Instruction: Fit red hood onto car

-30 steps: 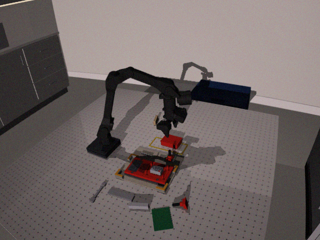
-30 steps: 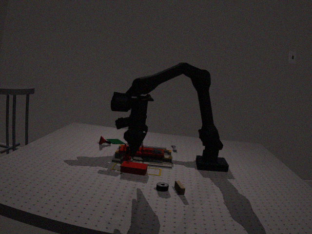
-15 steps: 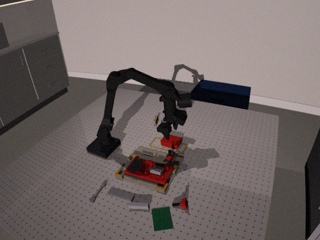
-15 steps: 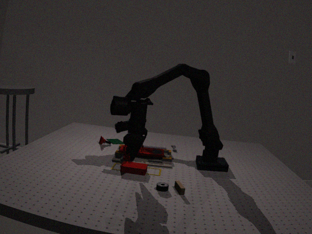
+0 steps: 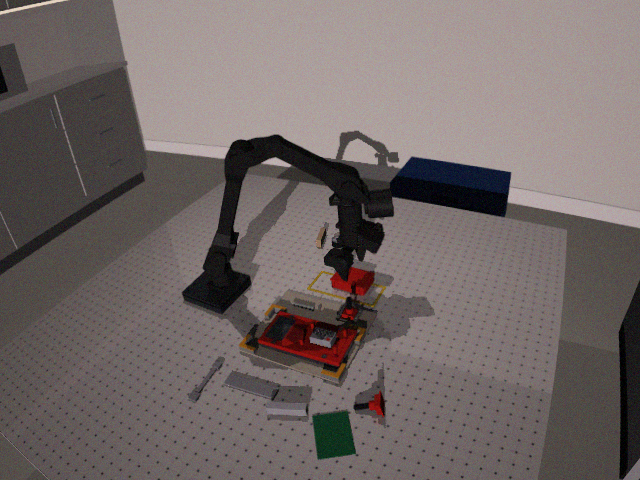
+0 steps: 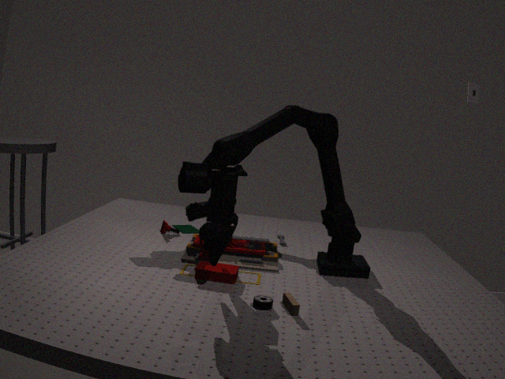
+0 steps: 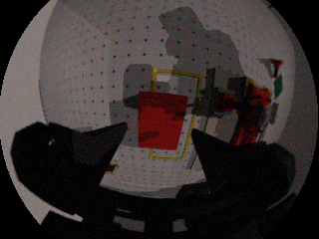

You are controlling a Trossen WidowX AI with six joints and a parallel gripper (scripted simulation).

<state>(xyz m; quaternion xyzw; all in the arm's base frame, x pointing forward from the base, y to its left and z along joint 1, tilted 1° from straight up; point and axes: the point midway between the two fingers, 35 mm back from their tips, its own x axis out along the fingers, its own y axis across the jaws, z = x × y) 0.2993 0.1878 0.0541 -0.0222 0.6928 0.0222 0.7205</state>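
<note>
The red hood [image 5: 354, 281] [image 6: 218, 274] [image 7: 161, 121] lies roof up on the table, partly inside a yellow outline. My gripper [image 5: 353, 269] [image 7: 159, 129] is open and empty, low above the hood; in the wrist view its fingertips stand on either side of the hood. In the exterior view a fingertip overlaps the hood, so contact cannot be told. The red chassis [image 5: 302, 349] [image 6: 248, 251] sits in the beige jig [image 5: 294, 363] with the grey engine block [image 5: 323, 336] on its deck. The pegs and the hood's holes cannot be made out.
A small red and black piece [image 5: 349, 313] stands by the jig's corner near the hood. A wooden block [image 5: 321, 237] [image 6: 290, 303] and black ring [image 6: 263, 302] lie behind. A green plate [image 5: 333, 435], red cone-like part [image 5: 378, 404] and grey bars [image 5: 250, 384] lie in front.
</note>
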